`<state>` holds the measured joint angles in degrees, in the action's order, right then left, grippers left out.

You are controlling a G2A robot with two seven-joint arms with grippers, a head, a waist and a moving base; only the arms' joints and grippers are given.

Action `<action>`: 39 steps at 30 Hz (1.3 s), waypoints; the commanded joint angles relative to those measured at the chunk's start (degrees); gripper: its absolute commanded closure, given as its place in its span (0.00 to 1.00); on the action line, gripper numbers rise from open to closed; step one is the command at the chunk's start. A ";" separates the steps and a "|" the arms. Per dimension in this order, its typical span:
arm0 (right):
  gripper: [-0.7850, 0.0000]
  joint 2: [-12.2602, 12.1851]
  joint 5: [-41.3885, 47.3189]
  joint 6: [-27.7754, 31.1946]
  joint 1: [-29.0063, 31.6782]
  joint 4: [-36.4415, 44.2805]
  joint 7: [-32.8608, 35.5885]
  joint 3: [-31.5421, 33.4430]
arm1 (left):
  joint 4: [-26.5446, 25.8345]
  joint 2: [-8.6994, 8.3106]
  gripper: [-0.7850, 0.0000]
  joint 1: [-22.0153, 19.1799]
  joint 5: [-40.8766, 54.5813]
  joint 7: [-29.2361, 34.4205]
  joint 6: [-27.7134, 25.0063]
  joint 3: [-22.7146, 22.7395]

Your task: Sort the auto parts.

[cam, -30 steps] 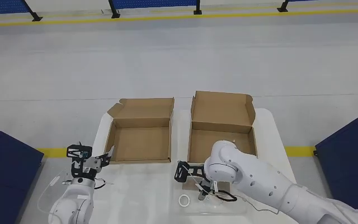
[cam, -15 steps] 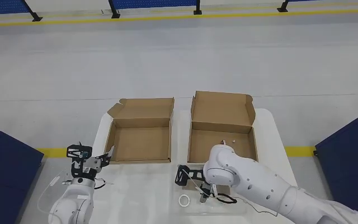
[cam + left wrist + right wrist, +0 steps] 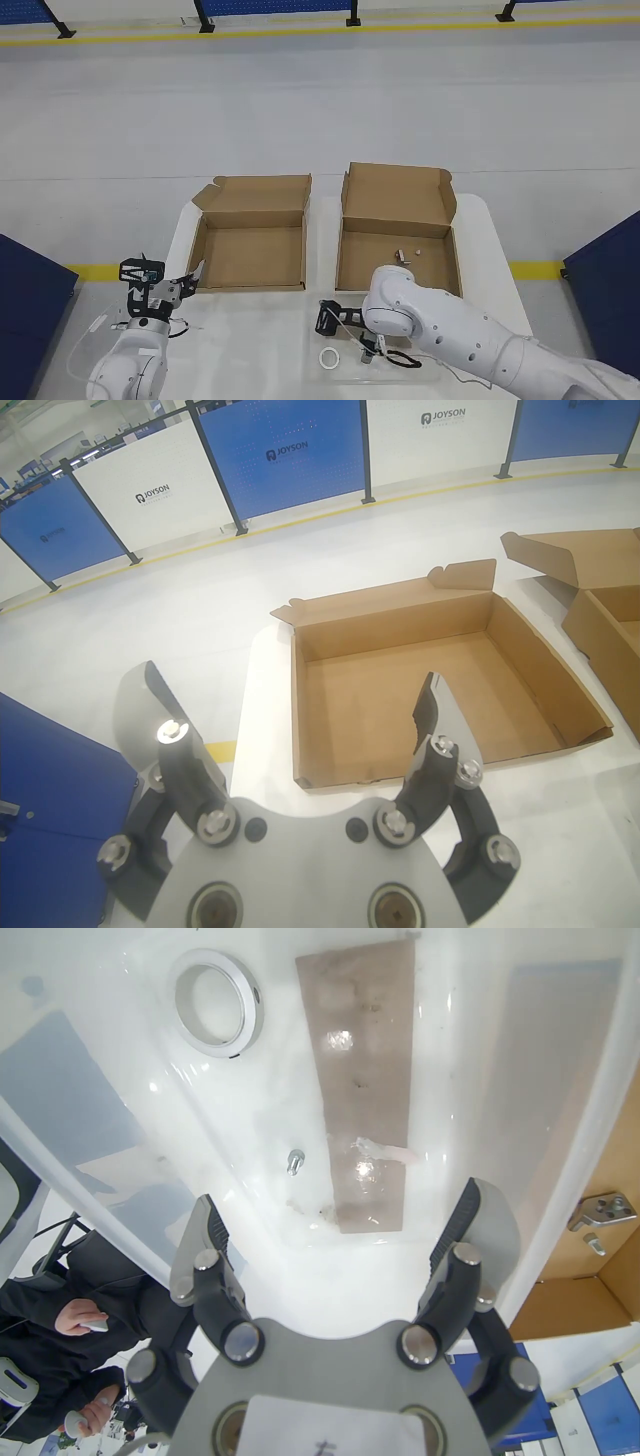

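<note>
Top view, pick step: right gripper (image 3: 340, 1200), jaws apart and empty, above the clear tray (image 3: 465, 1078) at 6 o'clock on the table (image 3: 260, 330), holding metal ring (image 3: 328, 357) and small bolt (image 3: 295, 1162); next move probably needs descent centred on one part; left gripper (image 3: 290, 680), apart, at 8 o'clock.

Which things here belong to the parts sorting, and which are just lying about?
Job: metal ring, small bolt, clear tray, left cardboard box, right cardboard box, bracket.
Just around: blue partition panels, yellow floor line.
</note>
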<state>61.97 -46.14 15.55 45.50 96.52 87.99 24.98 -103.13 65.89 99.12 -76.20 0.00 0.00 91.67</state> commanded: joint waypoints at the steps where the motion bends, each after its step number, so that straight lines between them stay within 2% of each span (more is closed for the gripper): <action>1: 0.00 0.29 0.29 -0.02 -0.16 -0.57 0.01 -0.52 | 0.00 0.00 0.00 0.00 0.00 0.00 0.00 0.00; 19: 0.00 0.83 1.18 1.30 0.44 -3.02 -0.56 -2.27 | 0.00 0.00 0.00 0.00 0.00 0.00 0.00 0.00; 20: 0.11 0.87 1.33 1.23 0.43 -3.25 -0.50 -2.33 | 0.00 0.00 0.00 0.00 0.00 0.00 0.00 0.00; 21: 0.27 0.95 1.55 1.03 0.38 -3.63 -0.29 -2.46 | 0.00 0.00 0.00 0.00 0.00 0.00 0.00 0.00; 23: 0.47 1.16 1.87 0.73 0.15 -4.26 0.01 -2.96 | 0.00 0.00 0.00 0.00 0.00 0.00 0.00 0.00; 24: 0.51 1.27 1.91 0.73 0.03 -4.51 0.01 -3.17 | 0.00 0.00 0.00 0.00 0.00 0.00 0.00 0.00; 30: 0.60 1.64 2.07 -0.22 -0.11 -5.28 0.01 -4.04 | 0.00 0.00 0.00 0.00 0.00 0.00 0.00 0.00; 39: 0.67 1.49 2.45 -0.83 -0.28 -5.56 0.01 -4.56 | 0.00 0.00 0.00 0.00 0.00 0.00 0.00 0.00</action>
<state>63.47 -43.64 14.85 45.24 90.94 88.00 20.47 -103.13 65.89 99.12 -76.20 0.00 0.00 91.67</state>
